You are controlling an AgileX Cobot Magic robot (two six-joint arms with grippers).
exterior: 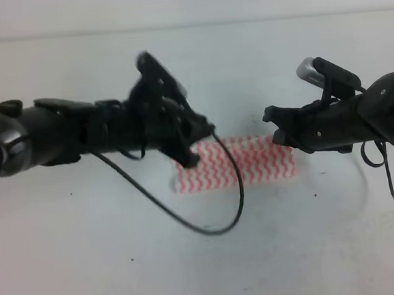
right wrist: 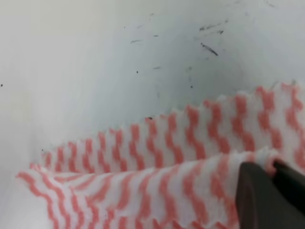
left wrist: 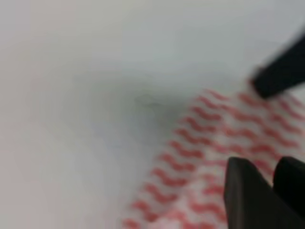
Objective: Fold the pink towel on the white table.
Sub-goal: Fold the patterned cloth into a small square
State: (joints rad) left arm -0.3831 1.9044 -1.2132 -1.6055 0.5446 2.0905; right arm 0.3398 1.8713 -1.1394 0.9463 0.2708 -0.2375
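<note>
Right wrist view: right end effector [right wrist: 272,168] pinches pink towel [right wrist: 157,162] edge, lifted off white table [right wrist: 95,57]

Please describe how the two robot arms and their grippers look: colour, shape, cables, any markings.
Both arms are matte black with bulky jointed housings. The left gripper trails a thin black cable looping over the white table. The right gripper carries a silver-capped camera module. Fingers are dark, blocky. No markings are visible.

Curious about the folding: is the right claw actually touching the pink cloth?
Touching. In the right wrist view, the right gripper pinches a lifted edge of the pink towel.
</note>
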